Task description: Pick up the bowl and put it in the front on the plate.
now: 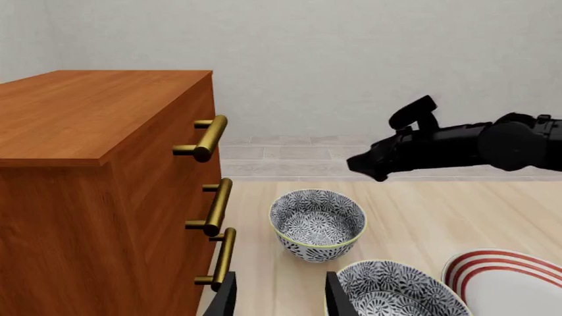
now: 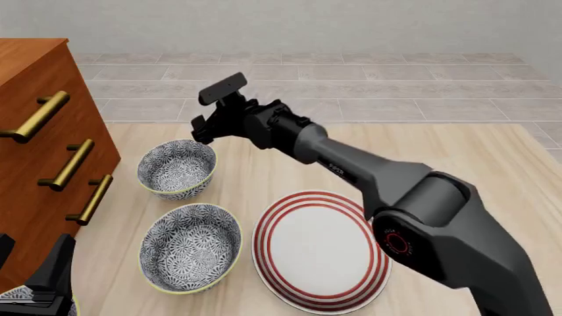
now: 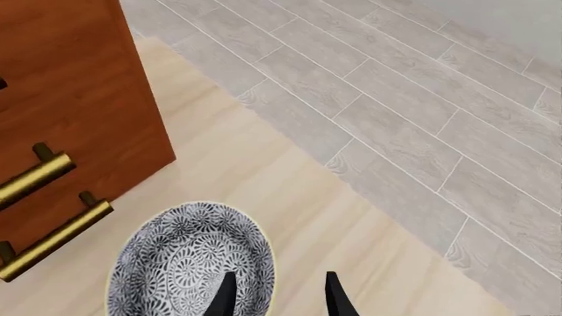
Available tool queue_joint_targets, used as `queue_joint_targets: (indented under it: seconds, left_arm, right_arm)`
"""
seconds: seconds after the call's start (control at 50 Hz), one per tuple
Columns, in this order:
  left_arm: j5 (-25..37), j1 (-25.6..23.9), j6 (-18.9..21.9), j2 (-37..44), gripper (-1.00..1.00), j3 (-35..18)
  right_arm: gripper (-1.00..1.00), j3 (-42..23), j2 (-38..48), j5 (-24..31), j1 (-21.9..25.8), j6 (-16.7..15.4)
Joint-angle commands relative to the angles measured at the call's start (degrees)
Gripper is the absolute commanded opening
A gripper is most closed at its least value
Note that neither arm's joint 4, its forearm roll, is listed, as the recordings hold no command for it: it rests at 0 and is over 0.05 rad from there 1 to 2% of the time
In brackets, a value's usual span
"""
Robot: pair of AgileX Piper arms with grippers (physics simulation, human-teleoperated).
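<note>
Two look-alike blue-and-white floral bowls stand left of the plate (image 2: 320,251), which is white with red rings. The far bowl (image 2: 176,169) lies under my right gripper (image 2: 201,129), which hovers open above its right rim. In the right wrist view this bowl (image 3: 180,263) sits just past the parted fingertips (image 3: 226,295), nothing between them. The near bowl (image 2: 191,247) sits beside the plate's left edge. My left gripper (image 2: 51,276) is low at the near left, open and empty. Its wrist view shows both bowls (image 1: 318,222) (image 1: 399,289) and the plate (image 1: 514,276).
A wooden dresser (image 2: 35,125) with brass handles (image 2: 68,164) stands at the table's left, close to both bowls. The right arm (image 2: 369,178) stretches diagonally over the table above the plate's far side. A sliver of blue-and-white pattern (image 2: 13,299) shows under the left gripper.
</note>
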Motion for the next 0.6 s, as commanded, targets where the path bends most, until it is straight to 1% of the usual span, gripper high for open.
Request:
queue_joint_targets:
  seconds: [0.02, 0.04, 0.14, 0.22, 0.46, 0.5, 0.6]
  left_arm:
    - [0.0, 0.0, 0.0, 0.0, 1.00, 0.0]
    - [0.0, 0.0, 0.0, 0.0, 1.00, 0.0]
    - [0.0, 0.0, 0.0, 0.0, 1.00, 0.0]
    - [0.0, 0.0, 0.0, 0.0, 1.00, 0.0]
    - [0.0, 0.0, 0.0, 0.0, 1.00, 0.0]
    - [0.0, 0.0, 0.0, 0.0, 1.00, 0.0]
    - [0.0, 0.0, 0.0, 0.0, 1.00, 0.0]
  right_arm:
    - [1.00, -3.7, 3.2, 1.2, -0.4, -0.4]
    - [1.00, -4.1, 3.5, 1.4, 0.1, 0.3]
    - [1.00, -5.9, 4.7, 2.4, 0.1, 0.2]
    - [1.00, -8.8, 6.6, 3.9, 0.2, 0.7]
    - [1.00, -13.4, 9.9, 6.3, 0.1, 2.0]
    - [1.00, -16.0, 11.7, 7.4, -0.3, 2.3]
    - [1.00, -18.1, 13.3, 8.6, -0.4, 2.8]
